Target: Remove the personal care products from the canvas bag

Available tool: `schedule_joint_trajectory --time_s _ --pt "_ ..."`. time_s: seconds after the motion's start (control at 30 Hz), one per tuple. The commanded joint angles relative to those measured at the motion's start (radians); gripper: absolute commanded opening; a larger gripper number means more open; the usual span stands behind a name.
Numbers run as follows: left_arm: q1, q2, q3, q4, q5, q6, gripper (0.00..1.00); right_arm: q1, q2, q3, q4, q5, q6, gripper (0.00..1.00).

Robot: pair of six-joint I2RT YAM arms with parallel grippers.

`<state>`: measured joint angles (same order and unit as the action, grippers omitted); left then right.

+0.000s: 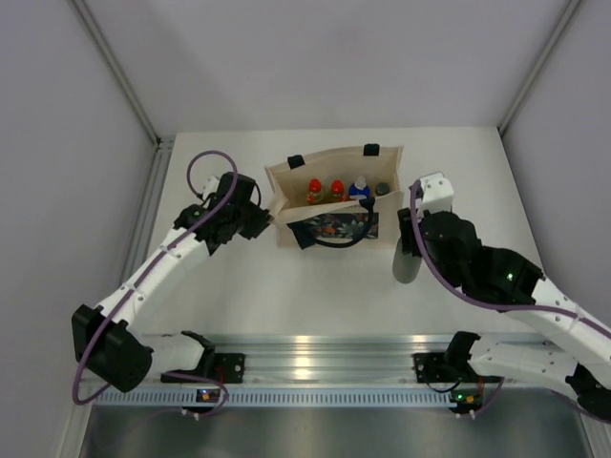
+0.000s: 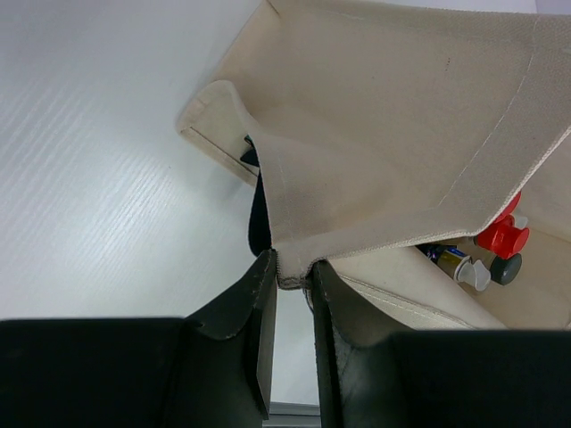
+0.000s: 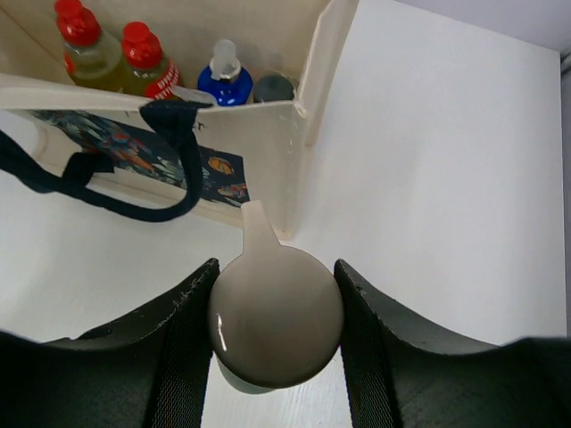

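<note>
white links (image 1: 162, 260), black joints (image 1: 110, 348) and jaws, purple cables (image 1: 204, 156) looping outside.

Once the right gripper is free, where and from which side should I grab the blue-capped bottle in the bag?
Grip the blue-capped bottle by its cap and neck, coming straight down through the open top of the canvas bag. It stands upright, body walled in by fabric. A red-capped bottle and a dark cap flank it, so probably close front to back.
</note>
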<state>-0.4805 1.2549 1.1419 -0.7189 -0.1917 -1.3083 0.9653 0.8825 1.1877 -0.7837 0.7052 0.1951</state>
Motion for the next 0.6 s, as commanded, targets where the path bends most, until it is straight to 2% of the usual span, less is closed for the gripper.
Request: schedule_joint_trajectory --time_s 0.0,0.37,0.57 --pt "0.013 0.017 0.016 -0.028 -0.015 0.017 0.00 -0.016 -0.080 -0.072 0.296 0.123 -0.013 0.00" --pt "0.013 0.034 0.035 -0.028 0.026 0.047 0.00 -0.054 -0.296 -0.472 0.500 0.066 0.006 0.00" --pt "0.014 0.046 0.044 -0.028 0.040 0.058 0.00 -0.054 -0.364 -0.562 0.498 0.016 0.036 0.00"
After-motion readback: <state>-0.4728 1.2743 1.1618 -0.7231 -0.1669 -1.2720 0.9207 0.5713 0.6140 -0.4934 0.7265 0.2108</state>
